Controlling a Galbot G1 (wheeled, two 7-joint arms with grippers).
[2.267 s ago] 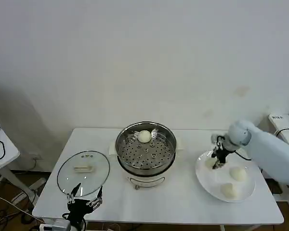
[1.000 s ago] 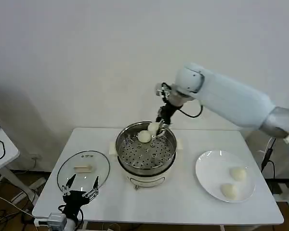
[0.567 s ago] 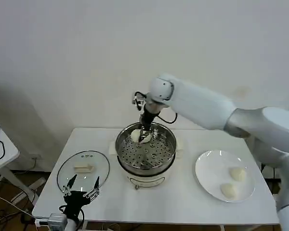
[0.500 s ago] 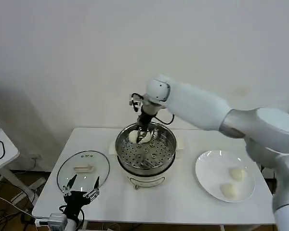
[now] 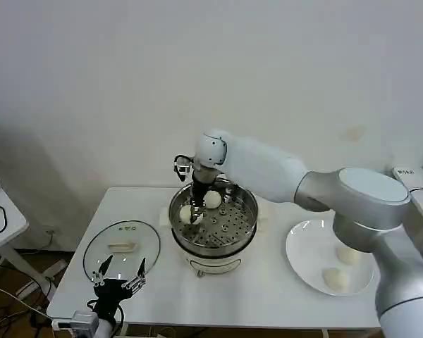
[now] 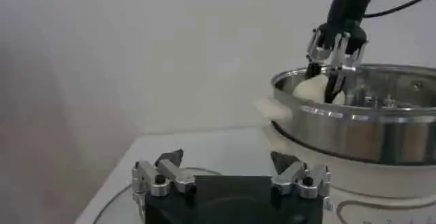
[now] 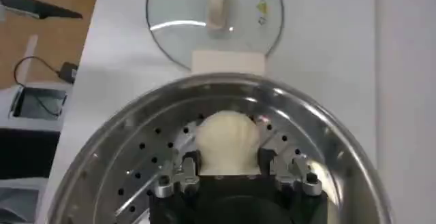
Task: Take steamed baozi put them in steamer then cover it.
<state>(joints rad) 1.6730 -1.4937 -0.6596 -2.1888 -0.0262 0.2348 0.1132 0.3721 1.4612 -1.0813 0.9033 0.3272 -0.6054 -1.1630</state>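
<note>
Cover (image 5: pixel 122 245) left of steamer (image 5: pixel 213 220) (plate (image 5: pixel 304 262) probably right).

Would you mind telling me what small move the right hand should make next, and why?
Probably open and let go: the right hand holds a bun low over the steamer tray, beside the bun already inside.

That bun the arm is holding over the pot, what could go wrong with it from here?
The right pincer grips the bun low inside the steamer, near its left wall. If let go at a tilt, it might roll against the other bun close by. The soft bun could also stick to the fingers or get dented. The lid lies just beside the steamer, so a wide swing back might knock it.
</note>
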